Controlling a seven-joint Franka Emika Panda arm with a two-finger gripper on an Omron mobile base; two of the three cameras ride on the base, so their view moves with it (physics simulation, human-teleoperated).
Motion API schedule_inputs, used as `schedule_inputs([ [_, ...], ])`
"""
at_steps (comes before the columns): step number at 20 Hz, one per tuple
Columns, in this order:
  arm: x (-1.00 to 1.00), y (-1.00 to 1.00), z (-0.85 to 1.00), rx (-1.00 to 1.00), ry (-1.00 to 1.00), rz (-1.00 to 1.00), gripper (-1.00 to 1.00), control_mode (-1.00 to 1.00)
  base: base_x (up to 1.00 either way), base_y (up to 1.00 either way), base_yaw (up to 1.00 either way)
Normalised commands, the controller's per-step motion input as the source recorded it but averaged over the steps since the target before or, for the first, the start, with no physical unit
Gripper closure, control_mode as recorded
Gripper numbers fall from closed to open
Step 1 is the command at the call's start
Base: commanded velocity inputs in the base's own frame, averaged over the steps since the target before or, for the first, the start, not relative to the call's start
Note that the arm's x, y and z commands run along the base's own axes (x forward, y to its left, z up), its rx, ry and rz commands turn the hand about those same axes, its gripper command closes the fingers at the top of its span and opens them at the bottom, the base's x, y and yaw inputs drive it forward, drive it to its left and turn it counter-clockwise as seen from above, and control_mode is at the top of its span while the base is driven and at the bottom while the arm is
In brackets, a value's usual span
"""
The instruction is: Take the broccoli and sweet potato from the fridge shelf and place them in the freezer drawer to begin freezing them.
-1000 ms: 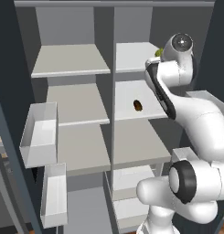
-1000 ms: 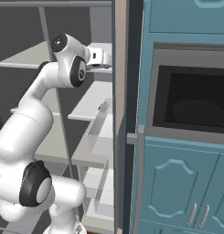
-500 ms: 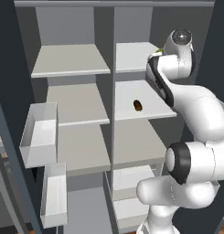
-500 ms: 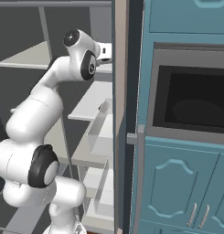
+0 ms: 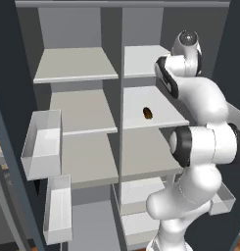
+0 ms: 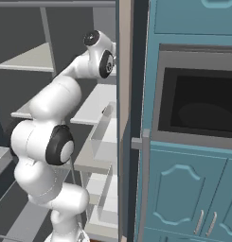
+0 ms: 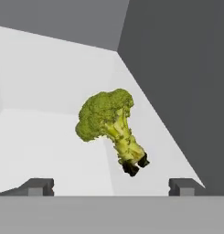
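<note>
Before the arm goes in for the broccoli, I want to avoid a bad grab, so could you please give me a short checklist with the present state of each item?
1. Tool open: ok, the two fingertips stand wide apart.
2. Broccoli in front of the tool: ok, it lies on the white shelf roughly centred between the fingertips.
3. Tool empty: ok, nothing sits between the fingertips.
4. Clearance from the dark side wall: cannot tell, the wall runs close past the stem side.
5. Sweet potato out of the way: ok, it rests on a lower shelf.
6. Freezer drawer open and ready: cannot tell.
</note>
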Motion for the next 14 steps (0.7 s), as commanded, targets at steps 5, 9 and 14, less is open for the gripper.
schedule_inputs([
  [5,0.69,-0.29,0.0,0.0,0.09,0.03,-1.0,-1.0,0.0,0.0,0.0],
  [9,0.63,-0.16,-0.11,0.0,0.13,0.03,-1.0,-1.0,0.0,0.0,0.0],
  [14,0.56,-0.06,-0.32,0.0,0.16,0.03,-1.0,-1.0,0.0,0.0,0.0],
])
